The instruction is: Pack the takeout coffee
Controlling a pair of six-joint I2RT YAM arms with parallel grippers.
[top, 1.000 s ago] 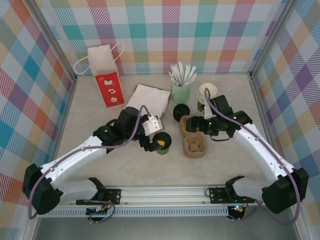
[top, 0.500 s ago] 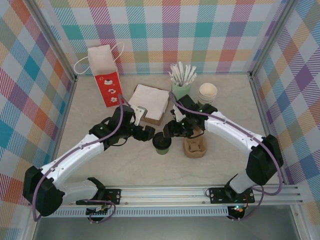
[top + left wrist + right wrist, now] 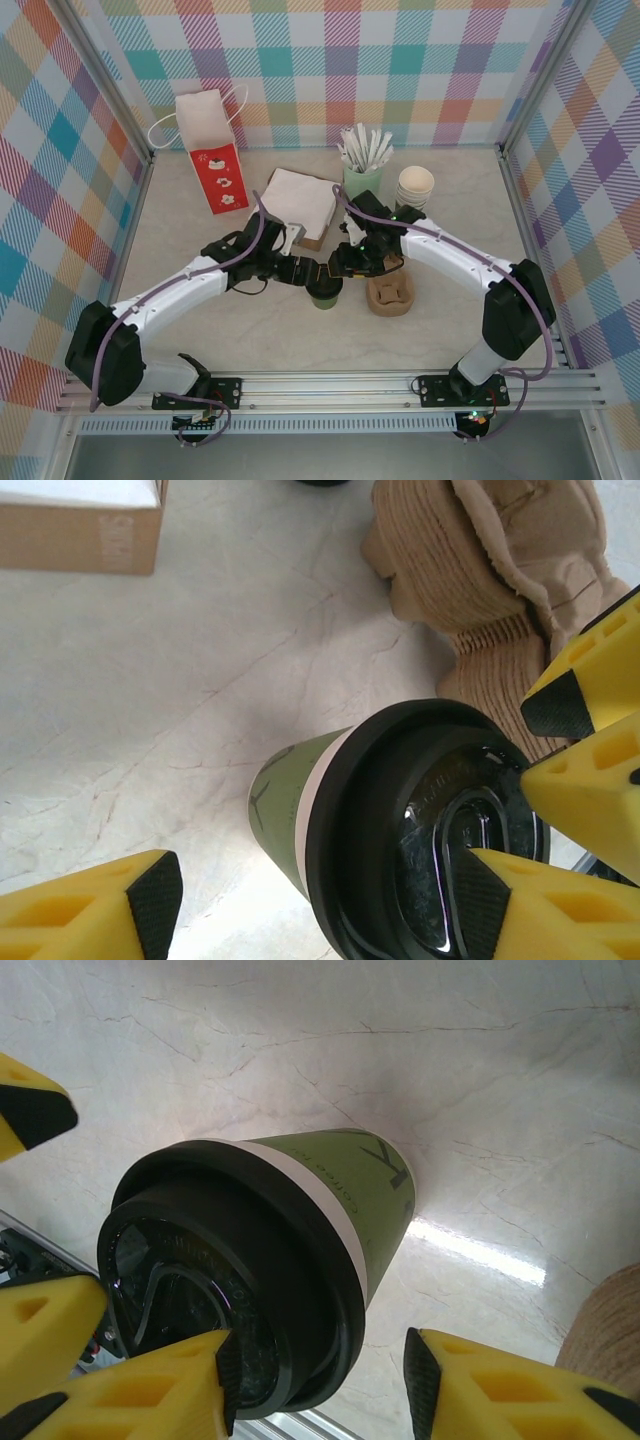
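Two robot arms reach in from the near edge of the pale table (image 3: 250, 330) and meet at one takeout coffee (image 3: 323, 290). This green cup with a black lid stands upright near the middle of the table. The left gripper (image 3: 318, 890) is open wide around the cup. One of its yellow fingers (image 3: 100, 915) is well off to the side, and the other is up against the lid. The right gripper (image 3: 320, 1370) is open too, but not as wide. One of its fingers sits on the lid top, and there is a small gap between the other and the cup. Neither one has hold of the cup. Just beside the cup, on the right, is one pile of brown cup holders (image 3: 390, 292). Farther back lies one flat brown box with a white top (image 3: 300, 200). Behind that stand one mint cup of white sticks (image 3: 362, 170) and one stack of cups without lids (image 3: 414, 188). One red and white paper bag (image 3: 213, 150) stands at the far left.
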